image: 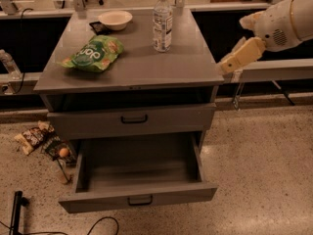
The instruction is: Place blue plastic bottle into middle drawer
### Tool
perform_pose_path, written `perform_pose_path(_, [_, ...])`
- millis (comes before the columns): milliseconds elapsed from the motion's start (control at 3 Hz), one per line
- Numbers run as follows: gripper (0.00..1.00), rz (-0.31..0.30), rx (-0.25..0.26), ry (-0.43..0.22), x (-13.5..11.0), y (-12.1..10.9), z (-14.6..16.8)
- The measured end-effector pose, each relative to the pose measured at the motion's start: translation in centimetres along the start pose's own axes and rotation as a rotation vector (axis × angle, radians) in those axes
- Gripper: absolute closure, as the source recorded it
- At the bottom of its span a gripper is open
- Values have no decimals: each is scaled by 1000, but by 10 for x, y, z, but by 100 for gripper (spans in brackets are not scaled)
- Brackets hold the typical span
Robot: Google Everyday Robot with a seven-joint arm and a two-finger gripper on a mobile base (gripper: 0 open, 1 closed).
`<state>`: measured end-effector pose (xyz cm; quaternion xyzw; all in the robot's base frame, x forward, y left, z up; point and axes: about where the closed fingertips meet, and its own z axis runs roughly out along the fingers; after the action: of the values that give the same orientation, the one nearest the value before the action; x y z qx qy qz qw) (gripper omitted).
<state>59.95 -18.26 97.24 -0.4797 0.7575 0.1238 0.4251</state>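
Hovering off the right edge of the grey cabinet top [146,70]: gripper [228,62], cream-coloured, angled down and left toward the corner, carrying nothing. It is wide open. Its position suggests an approach toward the bottle, not yet a reach.

- Arm housing [288,18]: white, rounded, entering from the upper right and well above the floor.
- Blue plastic bottle [162,21]: upright on the cabinet top toward the rear, white cap on, well apart from the gripper. Standing free on its right side, so a sideways grasp looks workable.
- Bowl [115,19]: pale, shallow, at the rear and left of the bottle.
- Green snack bag [95,54]: lying flat, front left of the top, out of the likely reach path.
- Upper drawer [132,119]: shut, black bar handle.
- Middle drawer [139,200]: lowest one, pulled fully out, nothing inside, ready to receive the bottle from above.
- Snack packets [32,136]: loose on the floor left of the cabinet.
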Motion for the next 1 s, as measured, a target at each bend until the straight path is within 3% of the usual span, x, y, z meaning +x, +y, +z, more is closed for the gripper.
perform_pose_path(333, [0,82,-15,-203,-14,-34,57])
perform_pose_path(1000, [0,84,17,-204,-17,-38,66])
